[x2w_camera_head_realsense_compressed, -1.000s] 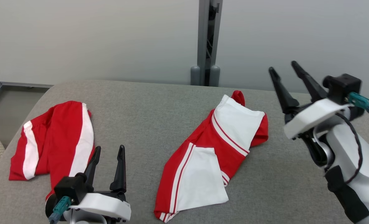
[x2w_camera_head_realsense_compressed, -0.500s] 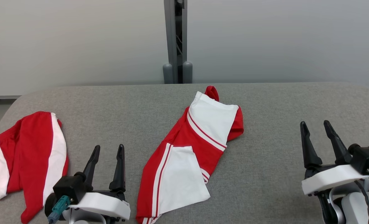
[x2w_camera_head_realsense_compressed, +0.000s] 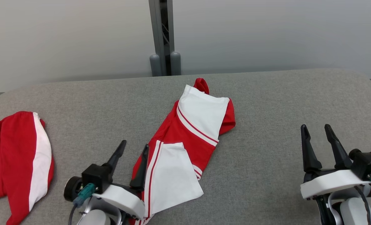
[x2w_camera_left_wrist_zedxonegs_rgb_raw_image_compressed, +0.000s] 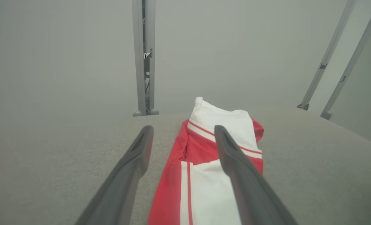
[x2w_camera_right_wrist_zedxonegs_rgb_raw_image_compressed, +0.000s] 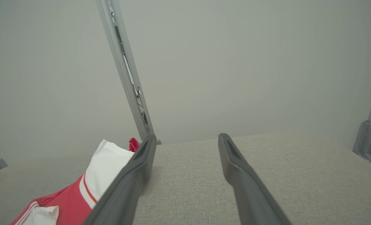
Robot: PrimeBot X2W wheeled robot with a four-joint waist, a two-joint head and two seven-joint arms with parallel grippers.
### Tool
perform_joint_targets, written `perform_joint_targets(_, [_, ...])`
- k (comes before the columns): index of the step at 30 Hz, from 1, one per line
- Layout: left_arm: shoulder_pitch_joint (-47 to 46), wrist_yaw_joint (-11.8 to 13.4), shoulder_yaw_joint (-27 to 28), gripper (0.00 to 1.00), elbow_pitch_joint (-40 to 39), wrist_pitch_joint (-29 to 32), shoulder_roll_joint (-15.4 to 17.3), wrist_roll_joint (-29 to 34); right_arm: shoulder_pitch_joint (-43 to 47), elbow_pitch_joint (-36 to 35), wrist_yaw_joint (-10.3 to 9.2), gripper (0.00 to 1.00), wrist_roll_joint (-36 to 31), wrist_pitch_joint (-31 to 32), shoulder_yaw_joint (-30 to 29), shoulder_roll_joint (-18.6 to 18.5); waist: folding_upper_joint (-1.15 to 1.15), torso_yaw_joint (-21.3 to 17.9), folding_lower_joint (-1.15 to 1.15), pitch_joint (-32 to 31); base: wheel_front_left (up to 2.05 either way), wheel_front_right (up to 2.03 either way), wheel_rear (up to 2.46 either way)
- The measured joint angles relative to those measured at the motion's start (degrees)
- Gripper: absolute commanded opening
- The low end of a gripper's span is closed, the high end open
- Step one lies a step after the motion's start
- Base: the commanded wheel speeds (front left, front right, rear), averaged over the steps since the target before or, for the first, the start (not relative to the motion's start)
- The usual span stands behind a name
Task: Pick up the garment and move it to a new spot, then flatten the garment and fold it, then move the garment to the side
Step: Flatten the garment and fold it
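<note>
Pick-up step; nothing gripped yet. Left end effector [x2w_camera_head_realsense_compressed: 134, 144] spread, the garment [x2w_camera_head_realsense_compressed: 185, 134] on the counter [x2w_camera_head_realsense_compressed: 266, 125] just ahead, its red edge beneath. Right end effector [x2w_camera_head_realsense_compressed: 315, 126] spread, garment well to its left. Next, I judge: lower left, pinch that edge.

Count: two red-and-white garments, the middle garment [x2w_camera_head_realsense_compressed: 191, 137] and the left garment [x2w_camera_head_realsense_compressed: 16, 150]; one grey table [x2w_camera_head_realsense_compressed: 266, 103] under both; two grippers, left gripper [x2w_camera_head_realsense_compressed: 135, 144] and right gripper [x2w_camera_head_realsense_compressed: 315, 126], with two dark fingers on each.
</note>
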Motion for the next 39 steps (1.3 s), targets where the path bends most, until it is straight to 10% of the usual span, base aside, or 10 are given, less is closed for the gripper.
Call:
perform_joint_targets(15, [-20.1, -1.9, -23.3, 1.0, 23.6, 3.6, 4.3, -1.6, -1.3, 0.7, 0.0, 1.0, 9.3, 0.0, 2.4, 0.9, 0.0, -5.1, 0.0, 5.7, 0.0, 0.0, 0.0])
perform_joint_targets(31, [-27.4, -1.9, -33.1, 1.0, 31.5, 3.1, 6.2, -8.8, -2.3, 1.2, 0.0, 1.0, 13.0, 0.0, 3.2, 1.0, 0.0, -7.9, 0.0, 8.5, 0.0, 0.0, 0.0])
perform_joint_targets(32, [-27.6, -1.9, -33.9, 0.87, 31.6, 3.2, 6.3, -9.7, -2.4, 1.3, 0.0, 1.0, 13.0, 0.0, 3.2, 1.0, 0.0, -7.8, 0.0, 8.6, 0.0, 0.0, 0.0])
perform_joint_targets(33, [-27.7, -1.9, -34.7, 0.47, 31.7, 3.3, 6.3, -10.4, -2.5, 1.3, 0.0, 1.0, 13.0, 0.0, 3.1, 1.0, 0.0, -7.8, 0.0, 8.7, 0.0, 0.0, 0.0])
perform_joint_targets(35, [-27.8, -1.9, -36.1, 0.0, 31.8, 3.3, 6.4, -11.6, -2.5, 1.4, 0.0, 1.0, 13.0, 0.0, 2.9, 1.0, 0.0, -7.7, 0.0, 8.8, 0.0, 0.0, 0.0])
perform_joint_targets(39, [-28.8, -1.9, -38.0, 0.0, 31.7, 2.6, 7.0, -14.4, -2.6, 1.9, 0.0, 1.0, 13.0, 0.0, 2.6, 1.0, 0.0, -7.2, 0.0, 8.7, 0.0, 0.0, 0.0])
